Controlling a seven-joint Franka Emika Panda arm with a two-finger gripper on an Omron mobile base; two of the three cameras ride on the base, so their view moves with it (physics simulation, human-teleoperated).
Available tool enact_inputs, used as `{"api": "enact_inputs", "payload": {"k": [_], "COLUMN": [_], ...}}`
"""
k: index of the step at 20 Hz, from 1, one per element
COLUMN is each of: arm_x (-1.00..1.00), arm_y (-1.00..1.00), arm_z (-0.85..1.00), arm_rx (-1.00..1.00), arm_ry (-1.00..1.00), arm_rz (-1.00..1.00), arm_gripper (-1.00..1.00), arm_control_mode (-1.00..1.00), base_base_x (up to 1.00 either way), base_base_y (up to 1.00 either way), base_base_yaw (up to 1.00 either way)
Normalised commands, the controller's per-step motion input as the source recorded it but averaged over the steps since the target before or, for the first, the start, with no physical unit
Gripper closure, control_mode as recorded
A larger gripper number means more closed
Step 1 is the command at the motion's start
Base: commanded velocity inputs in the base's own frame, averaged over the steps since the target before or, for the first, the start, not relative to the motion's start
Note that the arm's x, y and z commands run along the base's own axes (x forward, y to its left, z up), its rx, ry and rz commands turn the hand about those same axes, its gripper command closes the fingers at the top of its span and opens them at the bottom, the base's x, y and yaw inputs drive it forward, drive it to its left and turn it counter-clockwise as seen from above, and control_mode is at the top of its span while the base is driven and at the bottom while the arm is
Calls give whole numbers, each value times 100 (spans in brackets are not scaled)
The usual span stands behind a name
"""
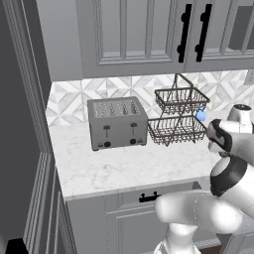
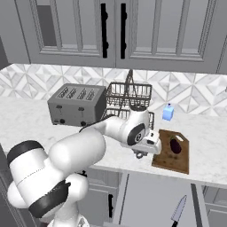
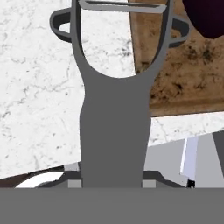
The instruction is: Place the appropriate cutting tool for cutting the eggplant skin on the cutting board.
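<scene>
My gripper (image 2: 142, 152) is shut on a grey Y-shaped peeler (image 3: 114, 118), with the handle between the fingers at the bottom of the hand view. The peeler's blade end (image 3: 120, 5) hangs above the left edge of the brown wooden cutting board (image 3: 183, 83), half over white marble. The dark purple eggplant (image 2: 176, 145) lies on the cutting board (image 2: 166, 158) at the counter's front right; in the hand view the eggplant (image 3: 205, 17) shows at the top right corner. The gripper sits just left of the board.
A grey toaster (image 2: 75, 105) and a two-tier wire basket (image 2: 128, 99) stand at the back of the marble counter (image 1: 124, 168). A small blue bottle (image 2: 167, 112) is by the backsplash. A knife (image 2: 178, 210) lies below the counter front.
</scene>
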Motion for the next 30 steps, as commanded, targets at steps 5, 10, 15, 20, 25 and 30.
{"api": "enact_inputs", "payload": {"k": [5,10,15,20,25,30], "arm_x": [21,38,44,8,1,6], "arm_y": [-42,-37,-12,-31,-51,-21], "arm_z": [-2,-16,-26,-29,-21,-25], "arm_rx": [0,0,0,0,0,0], "arm_ry": [0,0,0,0,0,0], "arm_rz": [9,5,3,2,0,0], "arm_gripper": [100,100,100,100,100,100], "arm_control_mode": [-100,-100,-100,-100,-100,-100], "base_base_x": [0,0,0,0,0,0], "base_base_y": [0,0,0,0,0,0], "base_base_yaw": [0,0,0,0,0,0]}}
